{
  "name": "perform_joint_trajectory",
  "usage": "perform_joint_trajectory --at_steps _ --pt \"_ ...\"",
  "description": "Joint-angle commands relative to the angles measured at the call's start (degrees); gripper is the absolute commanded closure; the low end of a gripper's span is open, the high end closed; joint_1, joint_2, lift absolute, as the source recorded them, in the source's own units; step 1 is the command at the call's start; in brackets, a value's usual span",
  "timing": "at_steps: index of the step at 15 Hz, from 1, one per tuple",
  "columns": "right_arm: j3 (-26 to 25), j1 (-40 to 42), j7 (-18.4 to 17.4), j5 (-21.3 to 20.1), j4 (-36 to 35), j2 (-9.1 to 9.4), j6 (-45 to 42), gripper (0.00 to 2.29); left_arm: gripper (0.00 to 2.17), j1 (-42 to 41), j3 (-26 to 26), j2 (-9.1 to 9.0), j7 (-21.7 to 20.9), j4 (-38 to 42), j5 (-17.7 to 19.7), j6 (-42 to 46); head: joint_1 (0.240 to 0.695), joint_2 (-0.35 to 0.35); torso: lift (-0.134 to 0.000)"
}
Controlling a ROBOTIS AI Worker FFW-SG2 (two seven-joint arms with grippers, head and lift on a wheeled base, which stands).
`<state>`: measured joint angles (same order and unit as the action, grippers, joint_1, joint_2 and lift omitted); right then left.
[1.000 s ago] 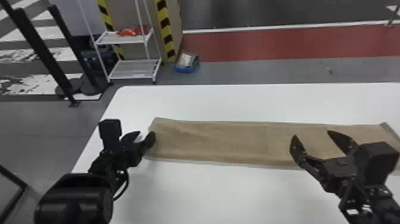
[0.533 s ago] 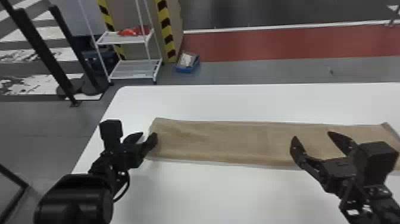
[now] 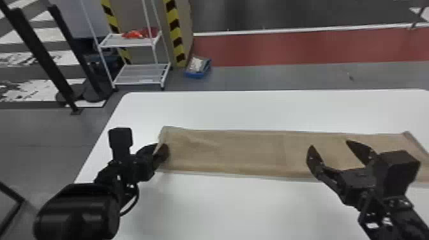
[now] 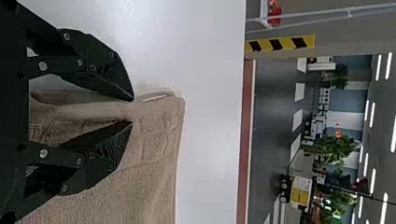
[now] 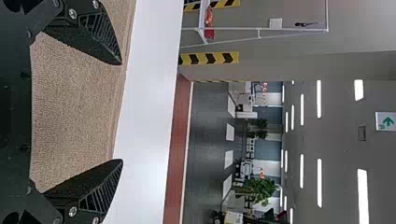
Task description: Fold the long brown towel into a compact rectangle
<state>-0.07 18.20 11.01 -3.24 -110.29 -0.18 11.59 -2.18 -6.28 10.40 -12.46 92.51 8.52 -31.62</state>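
Observation:
The brown towel (image 3: 242,150) lies as a long flat strip across the white table. My left gripper (image 3: 161,145) is at its left end. In the left wrist view, that gripper (image 4: 132,111) stands partly open, a raised ridge of the towel (image 4: 149,154) running between its fingers, close to a corner. Over the right part of the strip is my right gripper (image 3: 330,144), fingers wide apart. The right wrist view has this gripper (image 5: 121,112) open above the towel (image 5: 74,102), holding nothing.
The white table (image 3: 255,108) extends behind and in front of the towel. Beyond it stand a white wire shelf (image 3: 140,75), a blue box (image 3: 198,67) on the floor and black posts (image 3: 43,54) at the left.
My left gripper's fingers have drawn closer together around the towel's left end, its left finger moving rightward. The right gripper and the towel strip look the same.

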Motion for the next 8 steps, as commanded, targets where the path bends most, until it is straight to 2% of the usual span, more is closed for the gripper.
perform_joint_trajectory --at_steps 1,2,3,8 --pt "-0.20 -0.18 0.07 0.43 0.25 0.23 0.15 0.15 1.30 0.87 -0.32 -0.03 -0.55 -0.05 0.18 -3.68 0.695 0.121 -0.122" --pt "-0.20 -0.44 -0.02 0.43 0.60 0.23 0.15 0.15 1.62 0.87 -0.84 -0.11 -0.99 0.48 0.62 -3.68 0.695 0.119 -0.122" --pt "-0.20 -0.62 0.07 0.43 0.78 0.23 0.15 0.15 1.73 0.69 -1.11 -0.20 -0.81 1.71 1.77 -3.68 0.695 0.117 -0.122" --pt "0.07 -3.78 -0.02 -0.98 3.76 0.23 0.50 0.15 1.73 -3.18 -0.84 -1.96 2.62 17.62 9.50 -4.38 0.695 0.103 -0.122"
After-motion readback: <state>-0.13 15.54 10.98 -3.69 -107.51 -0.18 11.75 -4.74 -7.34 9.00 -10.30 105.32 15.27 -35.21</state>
